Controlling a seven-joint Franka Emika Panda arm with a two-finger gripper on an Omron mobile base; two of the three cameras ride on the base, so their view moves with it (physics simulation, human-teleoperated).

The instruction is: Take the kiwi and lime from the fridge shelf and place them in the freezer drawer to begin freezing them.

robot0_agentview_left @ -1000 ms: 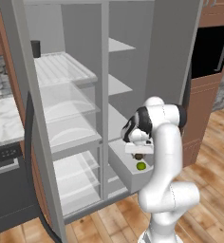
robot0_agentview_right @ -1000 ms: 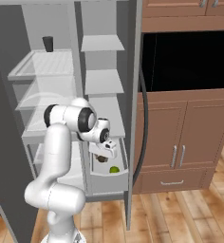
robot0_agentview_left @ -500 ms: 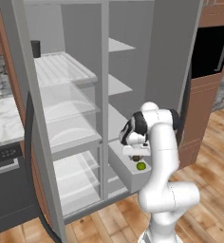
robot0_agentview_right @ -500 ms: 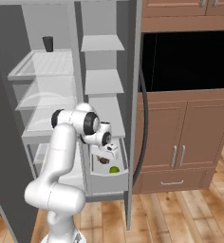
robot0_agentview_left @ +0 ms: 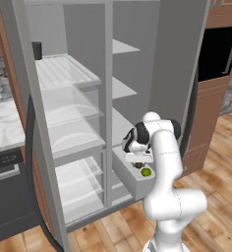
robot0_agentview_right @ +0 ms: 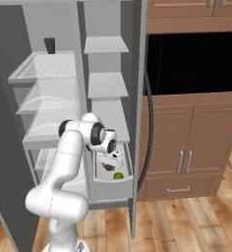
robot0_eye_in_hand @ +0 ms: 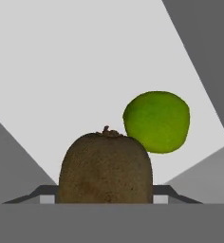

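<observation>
The pale grey freezer drawer (robot0_agentview_left: 126,178) (robot0_agentview_right: 111,190) stands pulled out at the bottom of the right fridge column. The round green lime (robot0_agentview_left: 146,172) (robot0_agentview_right: 118,175) (robot0_eye_in_hand: 156,121) lies on its floor (robot0_eye_in_hand: 85,66). My gripper (robot0_agentview_left: 138,161) (robot0_agentview_right: 111,162) (robot0_eye_in_hand: 104,192) reaches down into the drawer, shut on the brownish oval kiwi (robot0_agentview_right: 108,167) (robot0_eye_in_hand: 104,168). In the hand view the kiwi sits between the two fingertips, just in front of the lime and partly covering it.
Ribbed shelves (robot0_agentview_left: 64,71) (robot0_agentview_right: 42,66) fill the left column, with a dark cup (robot0_agentview_left: 37,50) (robot0_agentview_right: 49,45) on the top one. Plain shelves (robot0_agentview_right: 105,83) rise above the drawer. The open fridge door (robot0_agentview_right: 140,98) and wooden cabinets (robot0_agentview_right: 191,142) stand to the right.
The hand with the kiwi has come lower into the drawer, closer to the lime. The lime has stayed where it was.
</observation>
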